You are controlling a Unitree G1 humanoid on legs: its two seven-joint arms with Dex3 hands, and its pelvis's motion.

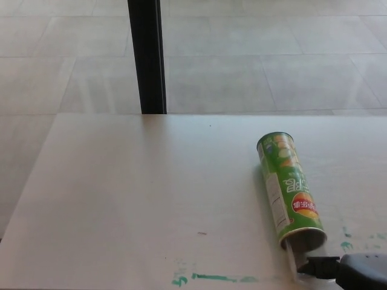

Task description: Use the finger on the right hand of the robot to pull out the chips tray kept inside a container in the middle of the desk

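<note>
A green chips can (289, 187) lies on its side on the pale desk (139, 193), right of the middle, its open mouth (304, 238) facing me. A thin edge of the clear tray (292, 258) shows just below the mouth. My right hand (354, 269) comes in at the bottom right corner, mostly cut off by the picture's edge. Its black tip lies just below the can's mouth, beside the tray's edge. I cannot tell whether it touches the tray. My left hand does not show.
A black post (146, 57) stands behind the desk's far edge on the tiled floor. Green paint marks (211, 278) run along the desk's front edge and beside the can (346, 244).
</note>
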